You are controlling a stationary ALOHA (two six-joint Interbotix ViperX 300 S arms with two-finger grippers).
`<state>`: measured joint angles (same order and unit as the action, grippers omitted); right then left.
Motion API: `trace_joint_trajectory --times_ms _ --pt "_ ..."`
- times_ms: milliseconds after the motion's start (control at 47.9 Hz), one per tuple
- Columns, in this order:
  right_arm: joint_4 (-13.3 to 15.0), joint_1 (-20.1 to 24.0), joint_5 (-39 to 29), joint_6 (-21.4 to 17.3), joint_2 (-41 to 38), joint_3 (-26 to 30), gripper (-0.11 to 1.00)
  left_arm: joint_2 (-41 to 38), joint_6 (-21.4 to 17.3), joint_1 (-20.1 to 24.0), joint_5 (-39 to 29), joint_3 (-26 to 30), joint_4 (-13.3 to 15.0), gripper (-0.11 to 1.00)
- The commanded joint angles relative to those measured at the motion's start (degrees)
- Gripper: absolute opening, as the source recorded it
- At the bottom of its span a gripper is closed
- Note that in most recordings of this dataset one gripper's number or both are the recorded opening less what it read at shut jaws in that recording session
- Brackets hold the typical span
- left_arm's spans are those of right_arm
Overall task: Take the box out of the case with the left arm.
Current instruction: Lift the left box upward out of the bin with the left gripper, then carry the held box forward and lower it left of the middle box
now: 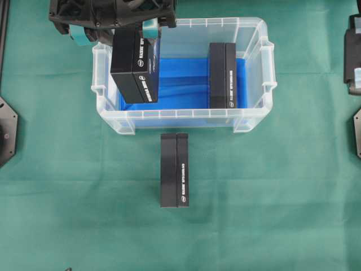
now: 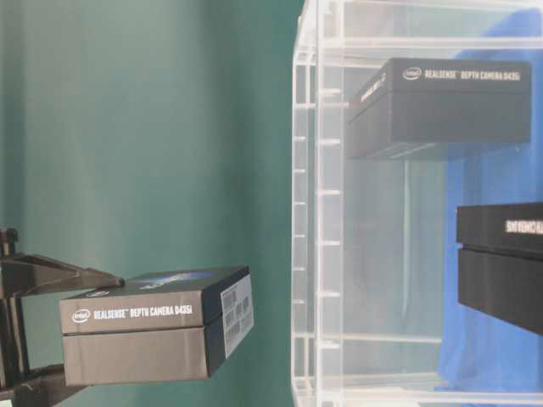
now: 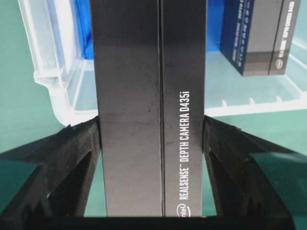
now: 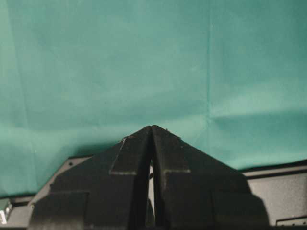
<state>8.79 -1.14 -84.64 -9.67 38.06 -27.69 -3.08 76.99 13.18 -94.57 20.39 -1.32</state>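
Note:
My left gripper (image 1: pixel 121 28) is shut on a black box (image 1: pixel 134 68) marked "RealSense Depth Camera D435i", and holds it over the left end of the case (image 1: pixel 183 116), a clear tub with a blue bottom. In the left wrist view the box (image 3: pixel 148 72) fills the space between both black fingers (image 3: pixel 76 148), with the case (image 3: pixel 57 72) behind it. A second black box (image 1: pixel 223 76) stands inside the case at its right. My right gripper (image 4: pixel 151 128) is shut and empty over green cloth; in the overhead view the right gripper (image 1: pixel 352 56) sits at the right edge.
A third black box (image 1: pixel 174 169) lies on the green cloth in front of the case. Black arm mounts (image 1: pixel 7 130) stand at the left and right table edges. In the table-level view the box (image 2: pixel 157 326) in my left gripper is outside the clear case wall (image 2: pixel 318 212).

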Motion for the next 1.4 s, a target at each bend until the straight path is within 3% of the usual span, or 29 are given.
trace_joint_trajectory --times_ms 0,606,815,1003,1379 --pt "0.2 -0.1 0.2 -0.1 0.1 0.6 0.01 1.8 -0.1 0.2 0.2 1.4 -0.2 0.61" --pt "0.3 -0.1 0.1 -0.1 0.0 0.6 0.01 2.6 0.2 0.0 0.2 -0.2 -0.2 0.61" --pt "0.4 -0.1 0.3 0.0 0.0 0.6 0.01 2.6 1.4 -2.5 0.4 -0.3 -0.3 0.61" --pt "2.1 -0.1 0.6 0.0 0.1 0.6 0.01 2.6 5.4 -7.1 0.4 -0.5 -0.3 0.61" --pt "2.1 -0.1 0.9 0.0 0.0 0.6 0.01 2.7 15.4 -17.8 0.4 -0.2 -0.2 0.61"
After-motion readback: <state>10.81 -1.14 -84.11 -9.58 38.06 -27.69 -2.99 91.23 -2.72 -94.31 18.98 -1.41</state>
